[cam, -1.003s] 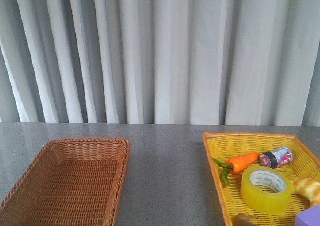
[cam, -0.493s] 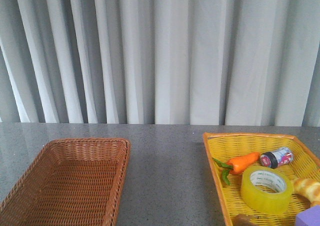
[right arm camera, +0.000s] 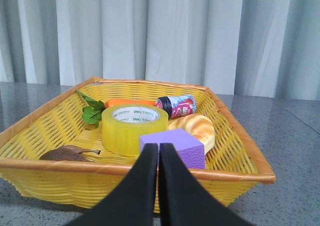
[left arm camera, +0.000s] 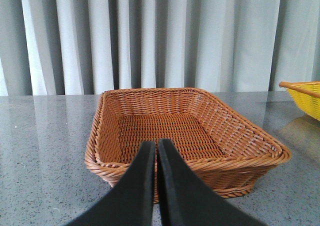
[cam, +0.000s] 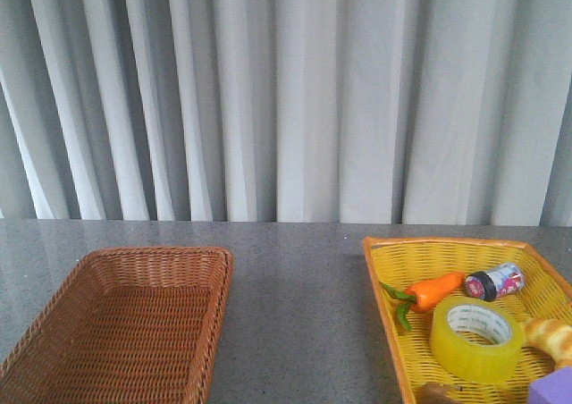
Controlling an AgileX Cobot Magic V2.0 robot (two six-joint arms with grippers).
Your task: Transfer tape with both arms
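— What is cut off or hard to read here?

— In the front view neither arm shows. A purple foam block (cam: 552, 390) and a brown dried leaf-like thing (cam: 438, 392) are clipped by the near edge, and the crusty bread roll (cam: 550, 337) runs off the right edge. The print on the roll's core is too small to read.

— Where is the tape, and how does it lie?

— The wide roll of translucent yellow packing tape (cam: 476, 338) lies flat in the yellow woven tray (cam: 380, 283) on the right of the grey speckled desk (cam: 295, 315), its hole facing up, its axis upright. The white printed cardboard core shows inside. An orange toy carrot with green leaves (cam: 429, 291) lies just beyond it on the left, a small red-and-silver can (cam: 494, 281) on its side beyond it to the right.

— And the claws?

— The left claw (left arm camera: 154, 151) is clenched, its black tapered fingers pressed together with nothing between, near the brown wicker basket (left arm camera: 185, 136). The right claw (right arm camera: 156, 153) is likewise closed and empty, at the near rim of the tray, with the purple block between it and the tape.

— The backdrop?

— Pleated grey curtains (cam: 286, 100).
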